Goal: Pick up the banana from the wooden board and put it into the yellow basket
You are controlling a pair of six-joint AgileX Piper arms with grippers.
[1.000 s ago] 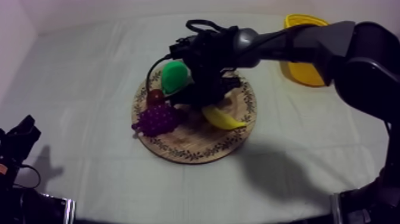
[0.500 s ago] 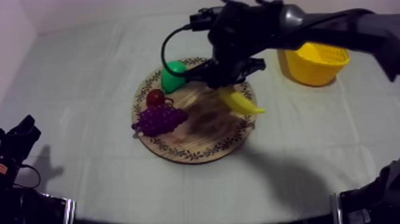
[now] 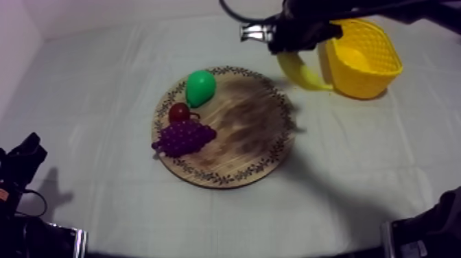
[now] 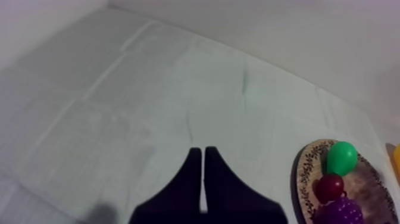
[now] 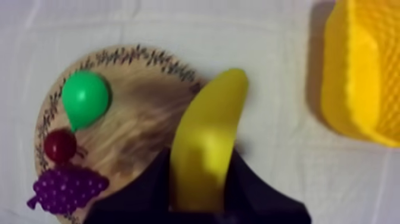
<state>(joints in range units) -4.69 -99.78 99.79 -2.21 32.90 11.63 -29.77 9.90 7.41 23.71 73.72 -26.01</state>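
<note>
Cloth-covered table (image 3: 96, 158) set against pale walls, under soft, even light.

A flat grey-white fabric cloth (image 3: 103, 89) covers the whole table top and runs back to a plain, pale, faintly lilac wall (image 3: 15, 34), which meets it along the far edge and again at the top view's left. In the left wrist view, straight pressed fold lines (image 4: 113, 62) cross the cloth in a loose grid. The light is diffuse, and a broad, blurred grey shadow (image 3: 336, 199) lies on the cloth toward the near right.

One each: banana (image 3: 302, 73), pear (image 3: 200, 87), bunch of grapes (image 3: 184, 137), small red fruit (image 3: 180, 112), round wooden board (image 3: 233, 165), yellow basket (image 3: 370, 77).
</note>
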